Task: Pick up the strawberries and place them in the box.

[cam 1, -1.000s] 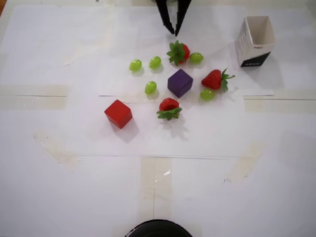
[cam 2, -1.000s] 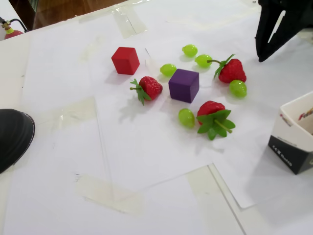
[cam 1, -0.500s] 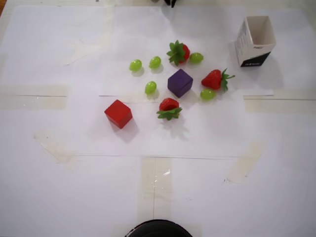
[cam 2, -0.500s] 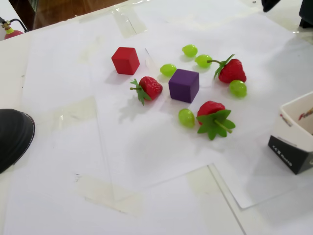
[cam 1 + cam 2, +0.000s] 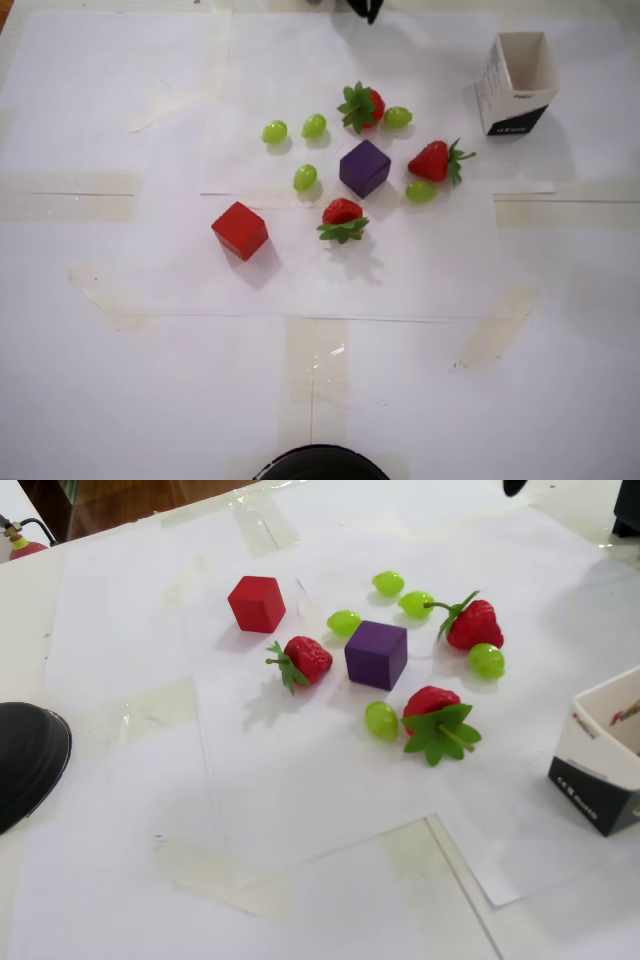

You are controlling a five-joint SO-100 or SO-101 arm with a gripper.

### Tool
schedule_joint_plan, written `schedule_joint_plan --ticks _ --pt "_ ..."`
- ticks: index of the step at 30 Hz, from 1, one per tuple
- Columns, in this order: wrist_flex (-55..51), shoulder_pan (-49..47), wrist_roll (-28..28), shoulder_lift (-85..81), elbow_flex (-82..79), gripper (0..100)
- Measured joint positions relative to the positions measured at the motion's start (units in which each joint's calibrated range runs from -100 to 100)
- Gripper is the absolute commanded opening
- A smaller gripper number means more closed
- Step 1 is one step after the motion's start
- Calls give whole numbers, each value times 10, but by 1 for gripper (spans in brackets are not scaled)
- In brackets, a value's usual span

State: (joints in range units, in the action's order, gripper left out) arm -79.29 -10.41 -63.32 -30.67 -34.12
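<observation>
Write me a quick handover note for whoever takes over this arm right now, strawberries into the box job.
Tool: only a dark tip at the top edge of the overhead view; open or shut cannot be told, and it holds nothing visible.
Strawberries: all three on the paper. One above the purple cube, one to its right, one below it, as the overhead view shows.
Box: upright at upper right, looks empty.
Clutter: five green grapes among the berries, e.g.; red cube to the lower left.
Done: nothing yet. Left: all three strawberries.
</observation>
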Motion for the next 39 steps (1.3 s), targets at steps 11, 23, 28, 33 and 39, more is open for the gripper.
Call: schedule_joint_plan --ticks 11,23,28,33,39 --pt "62 -23 -34 132 1 0" --pt "93 -24 -41 155 1 26" --pt "96 -24 -58 155 1 29" --pt "137 -27 -78 170 -9 29" --pt "234 -37 -95 194 -71 29"
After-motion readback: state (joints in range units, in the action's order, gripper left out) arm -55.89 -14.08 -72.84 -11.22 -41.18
